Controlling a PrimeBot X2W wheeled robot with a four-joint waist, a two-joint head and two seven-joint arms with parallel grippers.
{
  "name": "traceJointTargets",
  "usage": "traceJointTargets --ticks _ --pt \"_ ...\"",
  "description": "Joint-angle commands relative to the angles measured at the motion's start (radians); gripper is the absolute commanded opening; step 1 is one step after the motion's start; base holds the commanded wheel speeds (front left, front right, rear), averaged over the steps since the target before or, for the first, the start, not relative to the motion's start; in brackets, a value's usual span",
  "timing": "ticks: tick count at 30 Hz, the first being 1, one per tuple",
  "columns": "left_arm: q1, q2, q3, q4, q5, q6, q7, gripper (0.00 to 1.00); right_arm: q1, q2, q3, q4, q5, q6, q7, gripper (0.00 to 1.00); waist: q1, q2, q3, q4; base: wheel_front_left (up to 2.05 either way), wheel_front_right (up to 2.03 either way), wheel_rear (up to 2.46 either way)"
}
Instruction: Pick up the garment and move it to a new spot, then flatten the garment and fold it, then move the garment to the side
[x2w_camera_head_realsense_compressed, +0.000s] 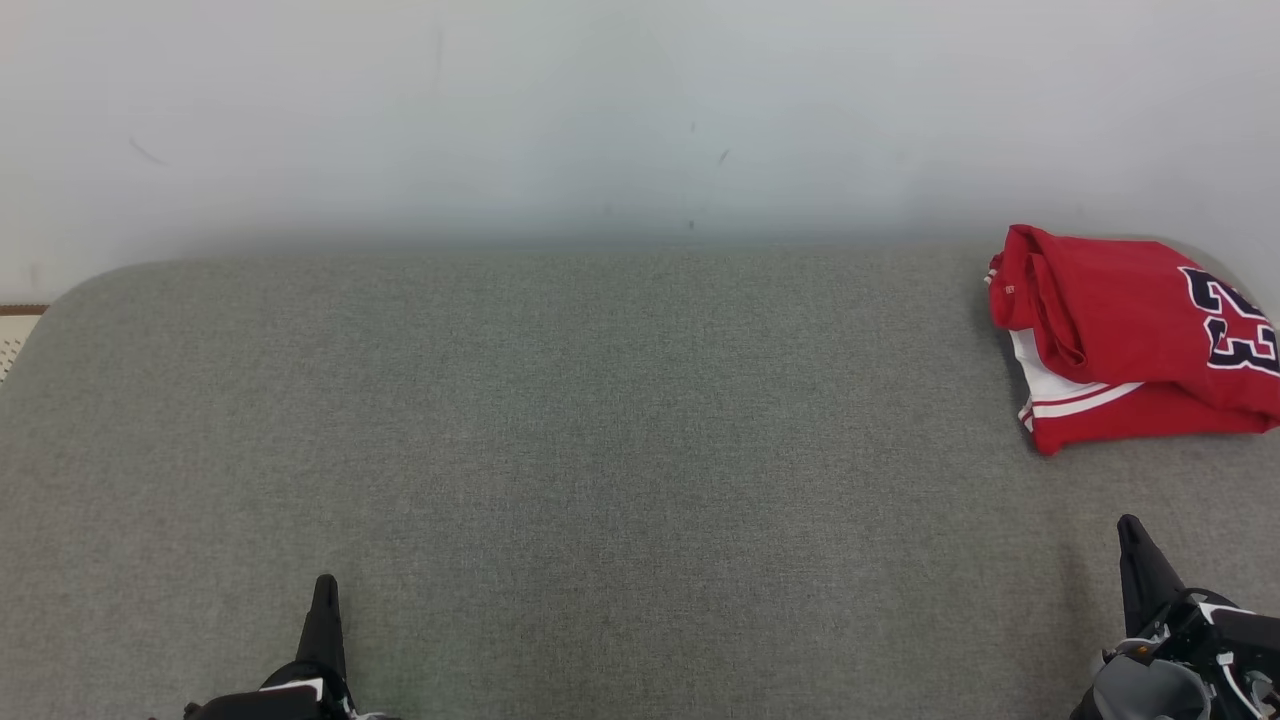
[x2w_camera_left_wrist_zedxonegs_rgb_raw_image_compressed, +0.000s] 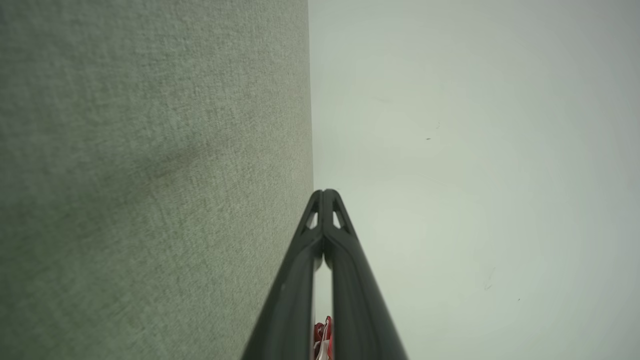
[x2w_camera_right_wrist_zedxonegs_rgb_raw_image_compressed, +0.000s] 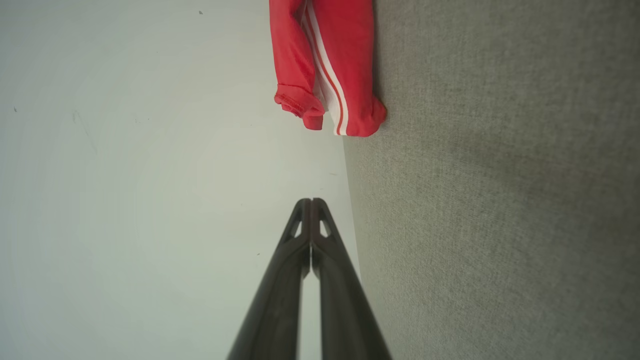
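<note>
The garment is a red jersey with white stripes and a dark number, lying folded at the far right of the grey table. The right wrist view shows the garment's striped edge ahead of the fingers. A sliver of the garment peeks between the left fingers. My left gripper rests shut at the lower left, holding nothing. My right gripper is shut at the lower right, below the garment and apart from it. In their wrist views the left gripper and right gripper have their tips pressed together.
A pale wall rises behind the table's far edge. The table's rounded left corner meets a strip of floor or shelf at the left. Wide bare grey cloth spreads between the two grippers.
</note>
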Motion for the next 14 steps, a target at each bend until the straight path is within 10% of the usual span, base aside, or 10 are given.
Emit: traceJointTargets --ticks 1,14 --pt "-0.008 0.003 0.001 0.003 -0.005 -0.003 0.003 0.0 -0.008 0.003 -0.001 0.0 -0.006 0.0 0.002 0.0 0.0 0.0 0.0 0.0 0.0 0.0 0.0" --pt "-0.008 0.003 0.001 0.002 -0.005 -0.003 0.003 0.0 -0.009 0.004 -0.002 0.0 -0.005 0.0 0.003 0.0 0.0 0.0 0.0 0.0 0.0 0.0 0.0"
